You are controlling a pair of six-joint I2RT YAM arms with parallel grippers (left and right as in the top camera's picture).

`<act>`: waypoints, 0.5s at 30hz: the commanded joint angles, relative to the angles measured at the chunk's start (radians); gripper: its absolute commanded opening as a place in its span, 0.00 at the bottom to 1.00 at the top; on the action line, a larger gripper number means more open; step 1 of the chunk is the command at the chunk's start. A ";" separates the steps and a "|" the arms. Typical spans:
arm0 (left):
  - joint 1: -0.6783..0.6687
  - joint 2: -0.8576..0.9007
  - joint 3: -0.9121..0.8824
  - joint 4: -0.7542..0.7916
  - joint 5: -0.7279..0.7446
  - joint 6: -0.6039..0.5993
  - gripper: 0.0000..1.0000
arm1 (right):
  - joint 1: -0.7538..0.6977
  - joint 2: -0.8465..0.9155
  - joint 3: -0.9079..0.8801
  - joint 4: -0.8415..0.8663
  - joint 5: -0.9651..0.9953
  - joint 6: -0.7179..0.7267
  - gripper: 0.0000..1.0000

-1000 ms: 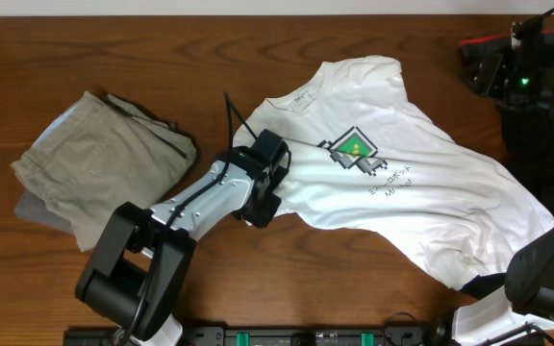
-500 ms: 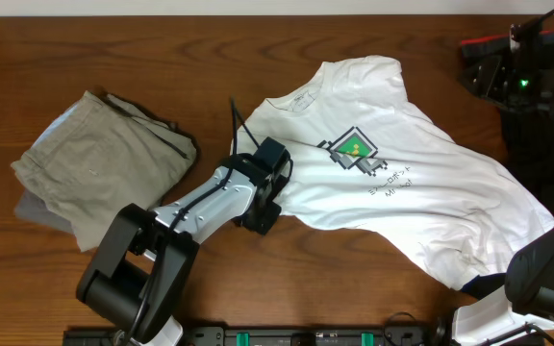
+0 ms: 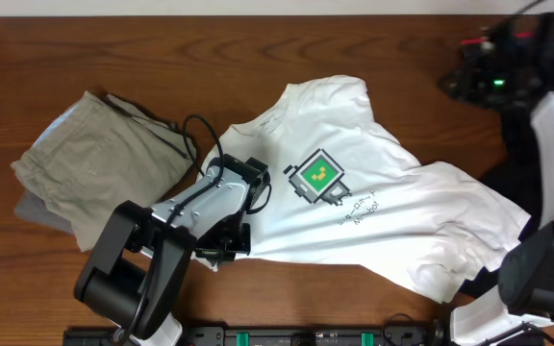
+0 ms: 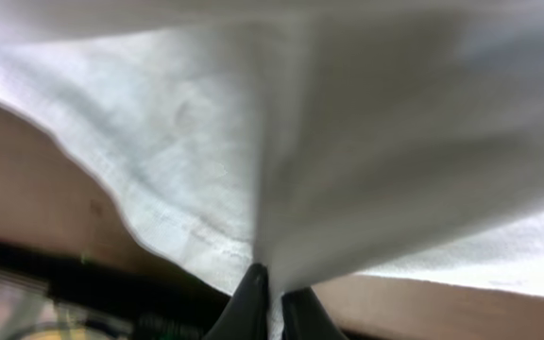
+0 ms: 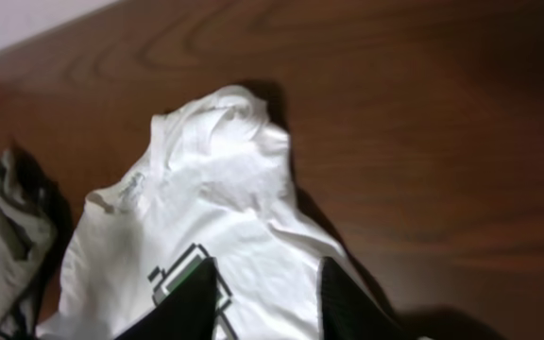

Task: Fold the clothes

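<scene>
Shirt (image 3: 383,207): on table (image 3: 65,48), centre to right, print (image 3: 317,177) facing up, rumpled all over, lower-left part gathered at the left arm; near trousers (image 3: 94,163), contact with them not clear.
Left gripper (image 4: 270,291): clenched on a pinch of shirt close to a stitched edge (image 4: 182,236), cloth fanning out from the tips and draping over the wrist view.
Right gripper (image 5: 270,276): jaws spread, nothing between them, hovering beside the shirt, collar (image 5: 126,189) ahead and to one side.
Weight: light, judging by thin cotton hanging from a single pinch.
Stiffness: none to speak of; limp, sure to sag and crease between holds.
Slip: probably modest against the pads, though thin layers apt to creep out of a shallow nip; more likely to drag than glide over the wood.
Fragility: slight; overstretching at collar or seams the only real worry.
Where to take hold: at edges and corners, meaning hem, sleeve ends and shoulder seams, with a deep bite across the stitching; two holds well apart to pull an edge straight.
Where not to: mid-panel near the print, likely to bunch and lift several layers at once.
Before folding: probably needs flattening first, given the twisted lie.
</scene>
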 commanded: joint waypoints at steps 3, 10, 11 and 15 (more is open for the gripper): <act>0.002 0.016 -0.005 -0.053 -0.015 -0.083 0.06 | 0.182 0.058 -0.093 0.084 0.094 0.009 0.18; 0.002 0.016 -0.005 -0.053 -0.016 -0.082 0.06 | 0.405 0.185 -0.222 0.333 0.124 0.030 0.03; 0.002 0.016 -0.005 -0.052 -0.016 -0.082 0.06 | 0.435 0.216 -0.227 0.365 0.145 0.031 0.02; 0.002 0.016 -0.005 -0.045 -0.015 -0.083 0.26 | 0.508 0.318 -0.227 0.451 0.217 0.051 0.01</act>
